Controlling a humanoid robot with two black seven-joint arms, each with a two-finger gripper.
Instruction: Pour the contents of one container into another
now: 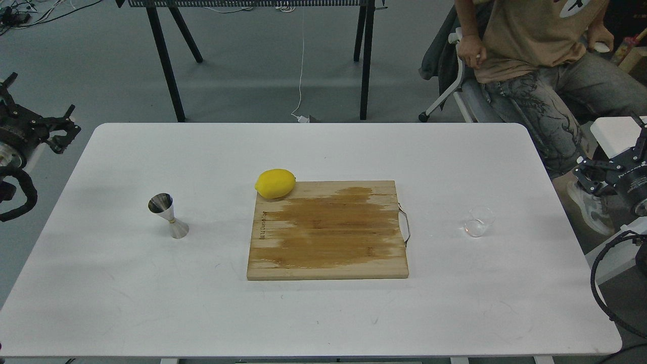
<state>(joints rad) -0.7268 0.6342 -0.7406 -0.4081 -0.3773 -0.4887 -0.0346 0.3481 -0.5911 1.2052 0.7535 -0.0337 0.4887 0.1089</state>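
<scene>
White surface (pixel 126 303), seen from the head. Glass cup (pixel 478 222) upright at 3 o'clock, near the right edge. Steel jigger (pixel 168 215) upright at 9 o'clock. Between them a wooden board (pixel 328 242) with a dark wet patch, and a lemon (pixel 275 183) on its 11 o'clock corner. Left gripper (pixel 56 129) off the surface, beyond the 10 o'clock edge, well apart from the jigger; jaws spread, empty. Right gripper (pixel 596 174) off the 3 o'clock edge, near the cup but not touching; jaws spread, empty.
</scene>
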